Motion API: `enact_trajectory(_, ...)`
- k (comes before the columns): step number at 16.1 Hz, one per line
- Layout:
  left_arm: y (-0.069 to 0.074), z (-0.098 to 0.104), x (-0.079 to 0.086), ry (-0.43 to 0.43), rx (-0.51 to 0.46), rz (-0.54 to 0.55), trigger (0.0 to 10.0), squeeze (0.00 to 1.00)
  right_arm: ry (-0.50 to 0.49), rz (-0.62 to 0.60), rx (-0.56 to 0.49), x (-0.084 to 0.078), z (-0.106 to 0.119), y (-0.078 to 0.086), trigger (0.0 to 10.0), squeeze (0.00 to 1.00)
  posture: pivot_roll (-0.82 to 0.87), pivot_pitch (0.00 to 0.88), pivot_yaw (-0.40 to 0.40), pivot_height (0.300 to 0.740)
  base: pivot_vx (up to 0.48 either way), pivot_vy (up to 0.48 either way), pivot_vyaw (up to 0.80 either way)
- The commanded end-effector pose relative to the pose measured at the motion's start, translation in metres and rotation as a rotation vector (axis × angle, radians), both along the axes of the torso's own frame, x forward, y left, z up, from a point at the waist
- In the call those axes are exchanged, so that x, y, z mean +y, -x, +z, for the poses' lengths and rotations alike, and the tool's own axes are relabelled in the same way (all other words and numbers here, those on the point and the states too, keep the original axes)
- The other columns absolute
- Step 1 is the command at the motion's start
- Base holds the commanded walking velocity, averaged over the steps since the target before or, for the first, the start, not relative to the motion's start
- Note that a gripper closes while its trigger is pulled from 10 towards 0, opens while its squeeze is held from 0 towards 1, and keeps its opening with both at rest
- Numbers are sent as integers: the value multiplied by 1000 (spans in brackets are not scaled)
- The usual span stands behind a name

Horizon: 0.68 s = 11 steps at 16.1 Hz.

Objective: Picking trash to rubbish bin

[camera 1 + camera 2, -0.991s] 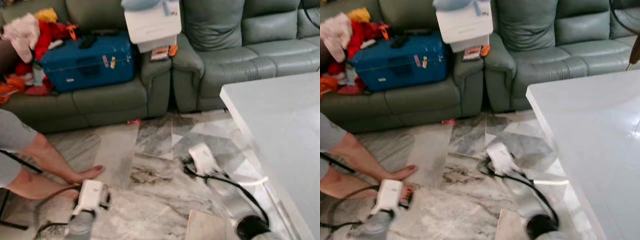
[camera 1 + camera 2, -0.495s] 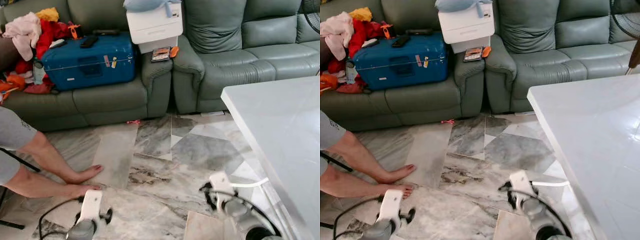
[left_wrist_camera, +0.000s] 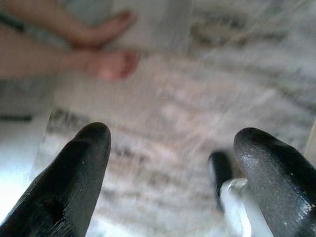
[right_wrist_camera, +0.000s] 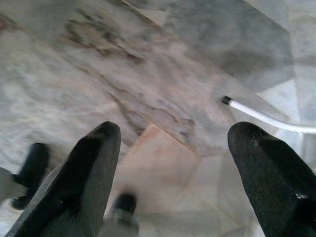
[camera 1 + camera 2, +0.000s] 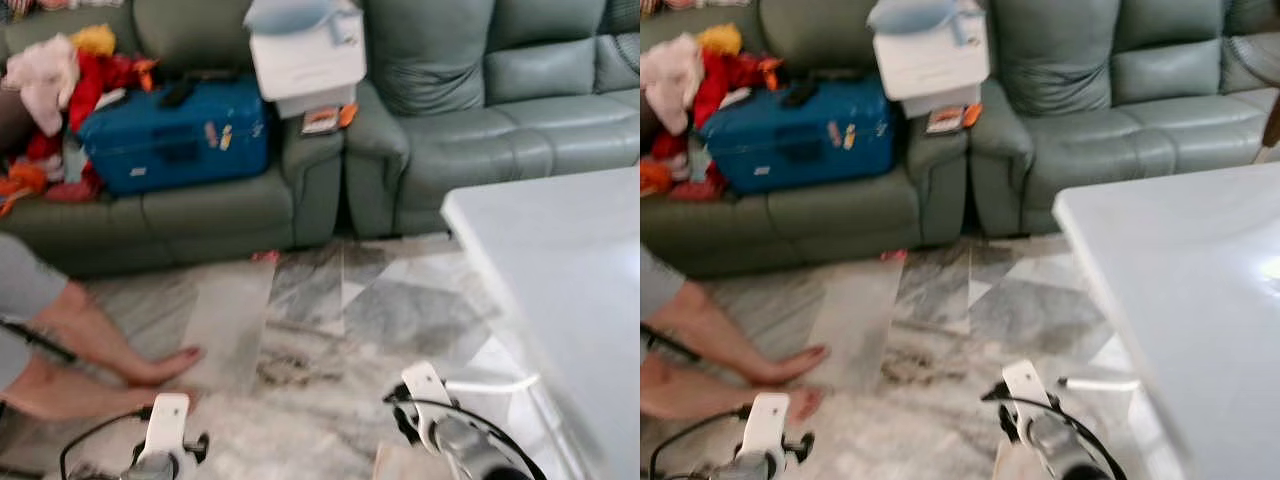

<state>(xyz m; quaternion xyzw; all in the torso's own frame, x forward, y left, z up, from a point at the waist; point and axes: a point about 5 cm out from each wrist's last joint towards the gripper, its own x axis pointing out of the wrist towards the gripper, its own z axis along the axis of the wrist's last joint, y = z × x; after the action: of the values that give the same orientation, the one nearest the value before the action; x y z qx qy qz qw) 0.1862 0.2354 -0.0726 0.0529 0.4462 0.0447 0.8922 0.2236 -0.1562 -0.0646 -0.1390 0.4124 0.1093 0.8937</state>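
Your left pincer (image 3: pixel 168 158) hangs low over the marble floor (image 5: pixel 310 300), fingers (image 3: pixel 74 182) spread wide with nothing between them. Your right pincer (image 4: pixel 173 163) is likewise wide open and empty above the same floor. In the head view the left arm sits at about 7 o'clock and the right arm at about 5 o'clock.

A white table leg stands on the floor just beyond the right pincer. A person's bare feet (image 5: pixel 150 365) rest on the floor at 9 o'clock, near the left arm.

The white counter (image 5: pixel 560 260) takes up the 3 o'clock side. At 12 o'clock stands the green sofa (image 5: pixel 450 120), bearing a blue suitcase (image 5: pixel 175 135), a white box (image 5: pixel 305 55) and a pile of clothes (image 5: pixel 70 75).

A small pink scrap (image 5: pixel 266 256) lies on the floor at the sofa's foot, well apart from both pincers. The view is blurred; you cannot tell what it is.
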Motion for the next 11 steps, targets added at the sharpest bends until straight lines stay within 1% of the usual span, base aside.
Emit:
enact_trajectory(1,5,-3,-2,3,21,-6,10000,0,17,-9,7,-7,0,1,10000,0,2,22,28,740,409,0,0)
enact_trajectory(3,7,-4,-1,1,26,-6,10000,0,18,4,4,-6,0,0,10000,0,3,25,30,740,399,0,0)
enact_trajectory(6,9,-5,0,-5,37,-5,10000,0,17,15,1,-5,0,0,10000,0,7,25,28,740,298,0,0)
enact_trajectory(8,10,-5,0,-9,42,-5,10000,0,25,31,1,-5,0,0,10000,0,7,23,26,740,321,0,466)
enact_trajectory(11,11,-6,0,-16,48,-9,10000,0,36,58,1,-4,1,-1,10000,0,7,23,26,740,292,0,800)
